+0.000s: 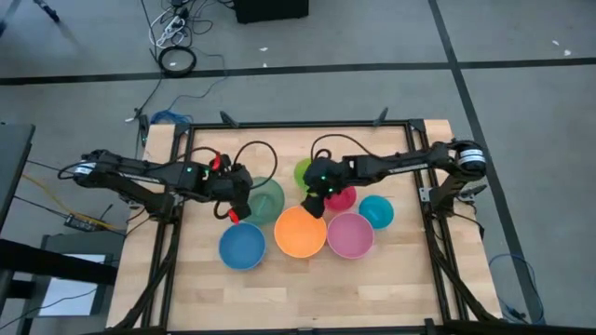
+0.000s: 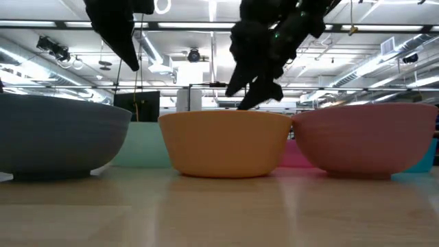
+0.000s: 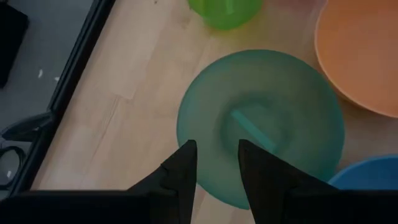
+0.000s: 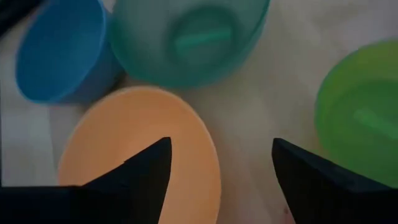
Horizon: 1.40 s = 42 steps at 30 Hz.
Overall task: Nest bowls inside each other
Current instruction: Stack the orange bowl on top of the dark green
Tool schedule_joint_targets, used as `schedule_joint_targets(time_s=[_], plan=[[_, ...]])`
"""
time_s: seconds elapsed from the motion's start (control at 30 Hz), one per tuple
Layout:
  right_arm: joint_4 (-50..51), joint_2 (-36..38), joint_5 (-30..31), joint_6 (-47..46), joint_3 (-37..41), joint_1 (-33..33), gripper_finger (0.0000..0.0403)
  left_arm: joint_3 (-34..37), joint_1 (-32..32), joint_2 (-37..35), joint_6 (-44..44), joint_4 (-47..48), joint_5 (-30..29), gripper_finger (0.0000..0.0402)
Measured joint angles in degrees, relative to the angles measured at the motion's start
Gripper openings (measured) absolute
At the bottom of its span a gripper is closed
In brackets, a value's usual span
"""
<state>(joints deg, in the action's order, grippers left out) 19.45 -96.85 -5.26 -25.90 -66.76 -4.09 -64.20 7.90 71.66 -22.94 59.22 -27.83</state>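
Seven bowls stand upright on their bases on the wooden table [image 1: 391,279]. Near row: blue [image 1: 242,246], orange [image 1: 300,233], pink [image 1: 350,234]. Behind them: dark green [image 1: 267,201], lime green [image 1: 303,171], red [image 1: 342,197], teal [image 1: 376,211]. My left gripper [image 3: 214,158] hangs open above the dark green bowl [image 3: 261,118], well clear of it in the low view [image 2: 127,55]. My right gripper [image 4: 221,152] is part open just above the orange bowl's far rim [image 4: 205,149], between the orange and red bowls [image 1: 315,201]; nothing sits between its fingers.
A black frame [image 1: 298,124] runs along the table's far edge and down both sides. Bare wood lies in front of the near row of bowls. The bowls stand close together mid-table, the orange one nearly touching the pink one [image 2: 363,140].
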Motion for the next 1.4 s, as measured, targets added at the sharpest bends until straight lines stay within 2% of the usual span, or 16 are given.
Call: schedule_joint_targets(time_s=[0.17,0.5,1.13,1.27,1.4], plan=[[0.6,-1.6,-1.0,-1.0,0.0,0.9,0.0263,0.0,0.0,0.0,0.2,0.1,-0.1,0.0127],[8.7,-1.6,2.0,-2.7,0.0,4.0,0.0255,0.0,0.0,0.0,0.3,-0.1,-1.3,0.0127],[5.6,-7.5,2.8,-2.5,0.0,4.7,0.0243,0.4,0.0,0.0,0.2,-2.6,-5.0,0.0127],[5.5,-8.1,2.5,-2.5,0.0,4.5,0.0209,0.5,0.0,0.0,0.2,-2.6,-5.5,0.0127],[5.7,-8.4,1.7,-2.5,0.0,4.0,0.0127,0.5,0.0,-0.1,0.2,-2.7,-6.6,0.0127]])
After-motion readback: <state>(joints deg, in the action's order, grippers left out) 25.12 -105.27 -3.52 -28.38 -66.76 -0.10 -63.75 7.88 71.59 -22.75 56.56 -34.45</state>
